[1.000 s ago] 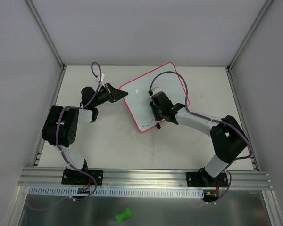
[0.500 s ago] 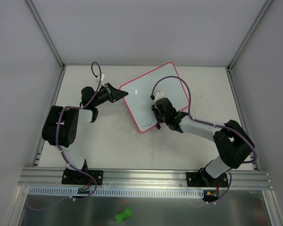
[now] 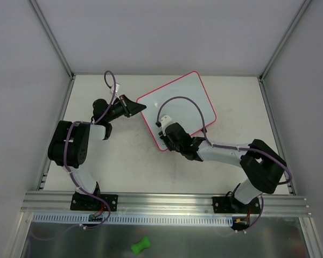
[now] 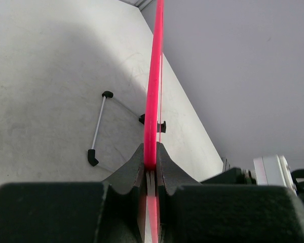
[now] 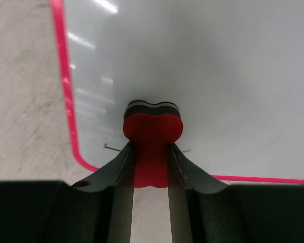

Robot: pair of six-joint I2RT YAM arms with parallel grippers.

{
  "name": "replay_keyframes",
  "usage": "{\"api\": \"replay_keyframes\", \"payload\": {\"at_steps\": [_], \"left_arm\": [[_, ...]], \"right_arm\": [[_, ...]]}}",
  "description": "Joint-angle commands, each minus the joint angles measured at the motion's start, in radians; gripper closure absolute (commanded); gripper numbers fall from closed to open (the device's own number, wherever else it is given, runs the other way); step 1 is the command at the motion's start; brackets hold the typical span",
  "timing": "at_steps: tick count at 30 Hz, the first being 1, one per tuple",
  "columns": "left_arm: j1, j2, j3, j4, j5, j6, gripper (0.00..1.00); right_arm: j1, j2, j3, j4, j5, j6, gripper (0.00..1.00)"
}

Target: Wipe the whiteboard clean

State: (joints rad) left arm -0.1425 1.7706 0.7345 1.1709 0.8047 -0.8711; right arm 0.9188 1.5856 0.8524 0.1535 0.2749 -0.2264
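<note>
Nearest us, our right gripper is closed narrowly on a red eraser. The eraser's end presses on the whiteboard just inside its near left corner, with faint dark marks close beside it. Farther on, our left gripper pinches tight on the board's pink frame at its left edge. The board stands tilted on the table.

A pale, scuffed surface sits between grey walls at left, far and right. An aluminium rail runs along its near edge. Nearer still, a green bone-shaped piece lies on a shiny metal sheet. A red bone-shaped eraser has a dark far layer.
</note>
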Motion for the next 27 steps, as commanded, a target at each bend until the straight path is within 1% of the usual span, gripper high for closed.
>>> {"api": "replay_keyframes", "payload": {"at_steps": [1,4,11,13,15,17,23,27], "left_arm": [[-0.017,-0.002,0.002,-0.036,0.053,0.087,1.00],[-0.017,0.001,0.002,-0.036,0.054,0.086,1.00],[-0.016,0.000,0.000,-0.034,0.053,0.086,1.00],[-0.017,0.000,0.000,-0.034,0.054,0.086,1.00],[-0.017,0.000,0.000,-0.034,0.054,0.087,1.00],[-0.017,-0.002,-0.001,-0.034,0.054,0.087,1.00],[-0.017,-0.003,-0.001,-0.034,0.054,0.089,1.00],[-0.017,-0.005,-0.004,-0.034,0.054,0.090,1.00]], "right_arm": [[0.080,0.017,-0.009,0.009,-0.002,-0.002,1.00],[0.130,0.034,-0.010,0.006,0.050,0.015,1.00],[0.187,0.082,0.046,0.017,0.081,0.026,1.00],[0.187,0.085,0.071,0.008,0.108,0.022,1.00],[0.184,0.088,0.102,-0.027,0.183,0.021,1.00],[0.170,0.091,0.114,-0.049,0.213,0.025,1.00],[0.118,0.074,0.103,-0.043,0.225,0.065,1.00],[0.081,0.096,0.106,-0.043,0.213,0.081,1.00]]}}
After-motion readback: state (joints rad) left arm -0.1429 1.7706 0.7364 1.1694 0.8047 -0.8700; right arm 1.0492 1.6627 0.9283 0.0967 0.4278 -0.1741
